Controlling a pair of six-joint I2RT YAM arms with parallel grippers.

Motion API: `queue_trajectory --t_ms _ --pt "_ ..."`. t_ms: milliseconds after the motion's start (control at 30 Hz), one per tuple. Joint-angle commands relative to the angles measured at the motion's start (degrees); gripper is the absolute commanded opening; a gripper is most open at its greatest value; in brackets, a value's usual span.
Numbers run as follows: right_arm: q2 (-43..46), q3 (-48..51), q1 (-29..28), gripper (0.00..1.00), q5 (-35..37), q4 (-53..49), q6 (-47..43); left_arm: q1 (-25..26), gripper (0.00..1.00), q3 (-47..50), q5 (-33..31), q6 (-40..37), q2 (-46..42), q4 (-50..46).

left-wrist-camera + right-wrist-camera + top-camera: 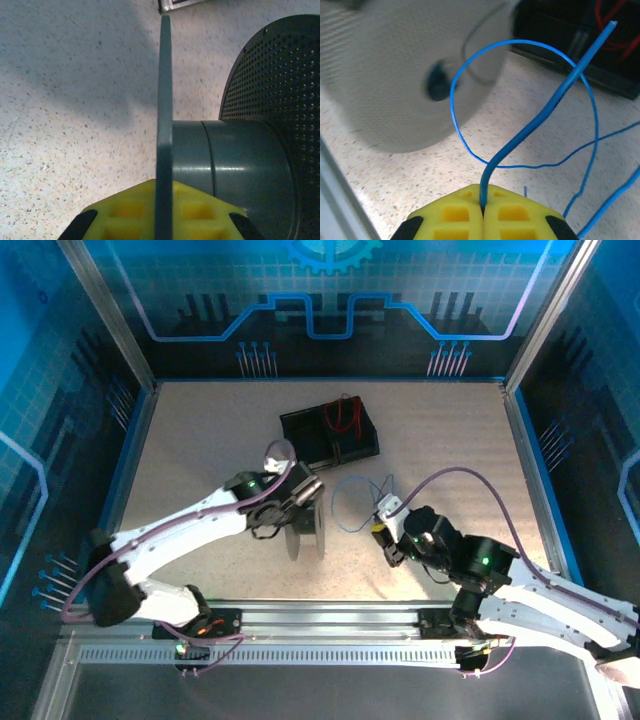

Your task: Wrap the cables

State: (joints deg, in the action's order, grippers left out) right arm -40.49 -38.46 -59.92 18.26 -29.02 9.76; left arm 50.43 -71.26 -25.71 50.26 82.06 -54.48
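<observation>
Two arms [190, 525] bent inward, left pincer [163, 212] apparently clamping spool flange [164, 90], right pincer [483, 214] pinching blue cable [540, 120]

Setting: robotics lab test cell. Speckled off-white stone-look tabletop [200, 440] lies under the left gripper [163, 202] and right gripper [483, 206]. Blue circuit-print wall panels [330, 300] in silver aluminium frame posts [105, 315] stand beyond and beside them. Slotted aluminium mounting rail [330, 652] runs along the table's near edge.

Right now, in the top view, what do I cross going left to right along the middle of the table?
Left arm's white forearm → grey spool → blue cable → right arm's wrist.
</observation>
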Motion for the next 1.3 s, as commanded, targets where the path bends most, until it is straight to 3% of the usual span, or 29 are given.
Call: queue_trajectory --t_ms 0,167,333,433,600,967,1267 --pt "-0.42 1.51 -6.34 0.00 6.10 3.49 -4.51 0.10 0.00 -9.59 -5.92 7.59 8.31 -6.69" --pt "-6.81 1.02 -13.24 0.00 11.21 4.39 -4.00 0.41 0.00 -17.04 -4.96 11.59 16.99 -13.36" --pt "-11.85 0.85 -15.41 0.00 13.82 5.09 0.16 0.63 0.07 -14.61 -3.99 12.16 15.15 -10.71" --pt "-14.34 0.58 -15.48 0.00 12.95 6.34 3.11 0.63 0.26 -12.89 -3.69 12.70 13.05 -9.55" --pt "-16.84 0.60 -16.01 0.00 18.48 5.17 8.25 0.62 0.44 -10.98 -4.67 12.39 9.14 -9.06" --pt "-8.96 0.14 -17.84 0.00 29.93 -0.10 12.55 0.46 0.40 -5.16 -4.11 11.11 3.01 -4.77" --pt "-13.96 -2.03 -6.74 0.00 30.00 -4.75 16.78 0.54 0.39 -5.23 -1.40 10.29 3.99 -3.25"
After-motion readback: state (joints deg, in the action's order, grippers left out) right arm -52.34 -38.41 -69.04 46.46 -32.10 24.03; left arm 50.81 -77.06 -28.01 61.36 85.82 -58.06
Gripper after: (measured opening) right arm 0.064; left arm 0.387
